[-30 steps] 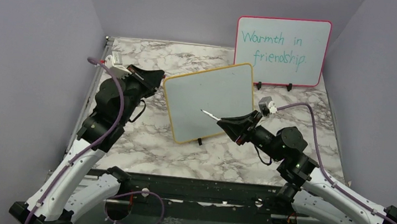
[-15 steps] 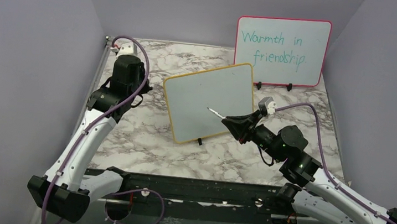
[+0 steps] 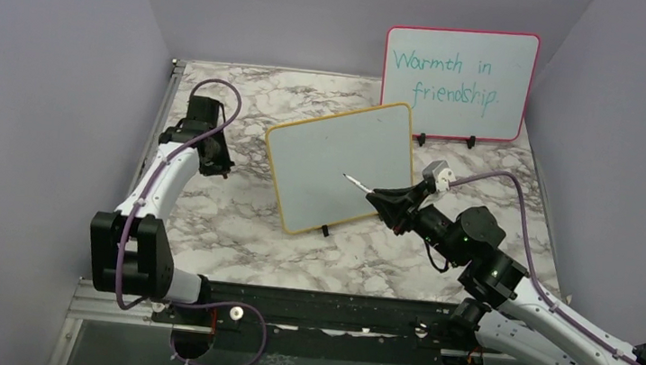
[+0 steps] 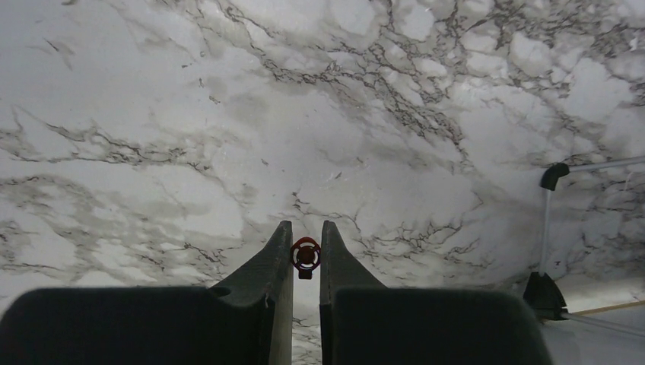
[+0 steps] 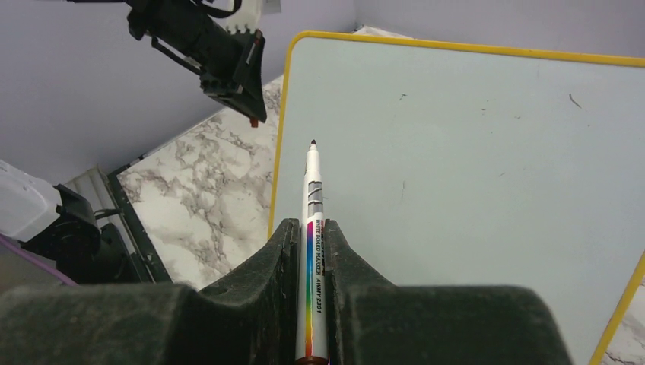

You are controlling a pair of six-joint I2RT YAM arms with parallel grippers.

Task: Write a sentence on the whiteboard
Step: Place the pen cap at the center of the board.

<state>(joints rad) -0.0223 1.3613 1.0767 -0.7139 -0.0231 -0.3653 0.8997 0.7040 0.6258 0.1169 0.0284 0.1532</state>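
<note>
**Insp. notes**

1. Board (image 3: 326, 160): propped on black clip feet on the table (image 3: 233, 227), yellow frame, face toward the arms. The face is bare apart from a few faint specks, and no sentence is on it yet. Judged: 0 words written, task at its start.
2. R gripper (image 5: 310, 226): jaws clamped on the marker (image 5: 313, 186). It is uncapped, the barrel runs straight out between the fingers, nib forward.
3. Key relation: the board lies directly ahead of the nib, and the marker's long axis aims into the face. The wrist view puts the nib near the board's L edge; the overhead view puts it about mid-face. Nib-to-face contact: cannot tell.
4. L gripper (image 4: 306, 226): off the board's L edge, apart from it, pointing down at the table. Jaws are nearly together on a small red piece (image 4: 306, 255), prob. the cap.
5. R arm is nearer the board. Next move is judged a short advance along the marker axis, then strokes L to R. Risk: the propped board may slide or tip under the push, since L isn't bracing it.
6. Pink board (image 3: 457, 74): behind the board, teal text, not the target.
</note>
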